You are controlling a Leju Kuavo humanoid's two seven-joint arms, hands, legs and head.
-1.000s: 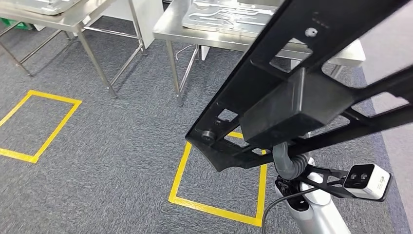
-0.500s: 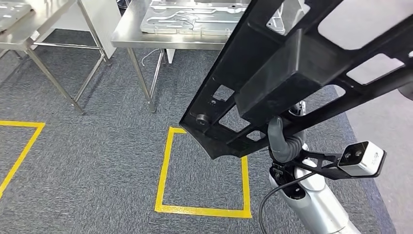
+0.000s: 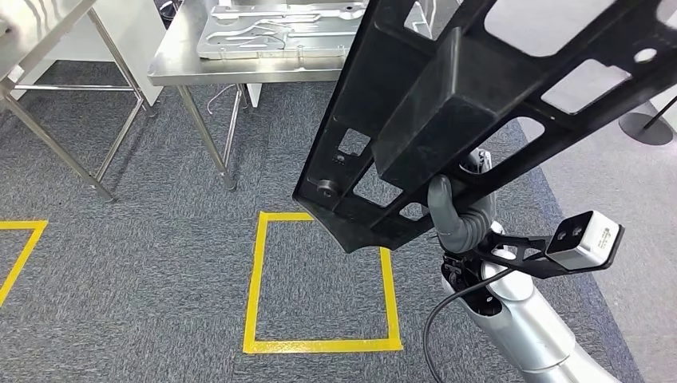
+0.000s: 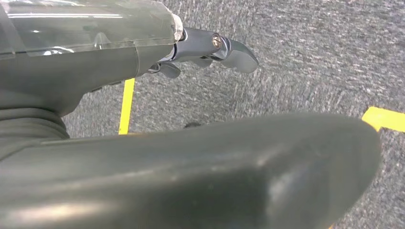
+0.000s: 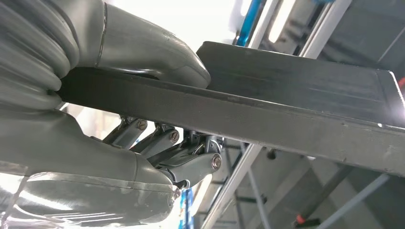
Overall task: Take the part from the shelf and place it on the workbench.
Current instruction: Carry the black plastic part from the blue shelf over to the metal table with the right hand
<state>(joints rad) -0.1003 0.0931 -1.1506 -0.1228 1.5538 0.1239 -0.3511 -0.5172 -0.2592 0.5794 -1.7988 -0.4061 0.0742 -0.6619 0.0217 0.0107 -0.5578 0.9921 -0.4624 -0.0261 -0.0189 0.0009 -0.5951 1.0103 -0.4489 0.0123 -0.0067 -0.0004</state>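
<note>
A large black frame-like part (image 3: 447, 112) with cut-outs and a boxy block fills the upper right of the head view, tilted above the floor. My right hand (image 3: 459, 215) grips it from below. In the right wrist view the thumb (image 5: 143, 47) lies on one face of the part's flat bar (image 5: 296, 109) and the fingers (image 5: 191, 157) wrap the other. The steel workbench (image 3: 172, 68) stands ahead at the upper left and carries a silver stamped panel (image 3: 271, 28). My left hand (image 4: 191, 162) hangs over the carpet holding nothing, its fingers (image 4: 215, 47) apart from the thumb.
A yellow tape square (image 3: 254, 279) marks the grey carpet in front of the workbench, whose legs (image 3: 206, 136) stand just beyond it. A second steel table (image 3: 32, 24) is at the far left, with more tape (image 3: 20, 239) below. A dark round stand base (image 3: 647, 128) sits at right.
The whole view has shifted: the workbench and tape square now lie more to the left, so the camera moved. My right hand still holds the black part the same way.
</note>
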